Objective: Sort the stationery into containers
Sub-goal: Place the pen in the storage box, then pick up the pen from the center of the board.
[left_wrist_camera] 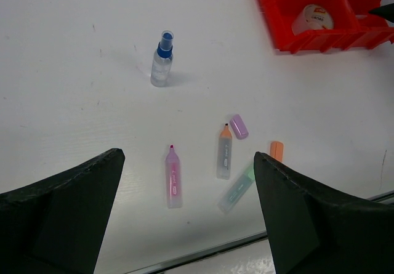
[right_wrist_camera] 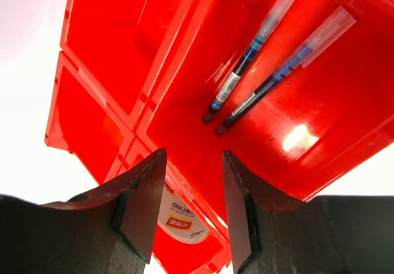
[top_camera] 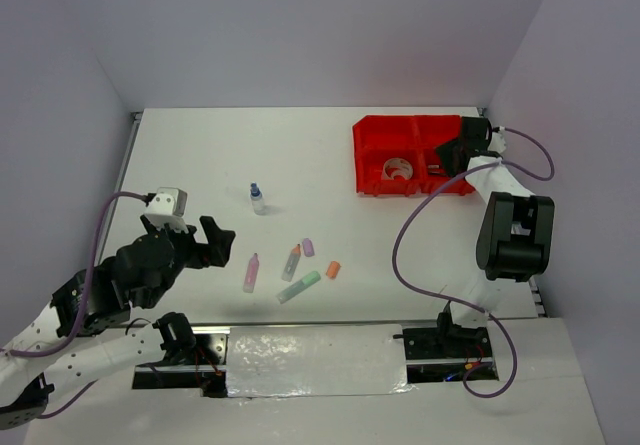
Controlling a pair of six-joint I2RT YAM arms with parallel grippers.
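My right gripper hangs over the red bins at the far right corner of the tabletop, jaws partly apart with nothing between them. Just beyond its fingertips two thin pens lie side by side in one compartment; a tape roll sits in the compartment next to it.

My left gripper is spread wide and empty, held above the near left part of the tabletop. Ahead of it, towards the near edge, the loose pieces lie close together: a pink highlighter, an orange-tipped highlighter, a green highlighter, a purple cap and an orange cap. Farther in, standing upright and apart from that cluster, is the blue-capped bottle — well short of the bins.
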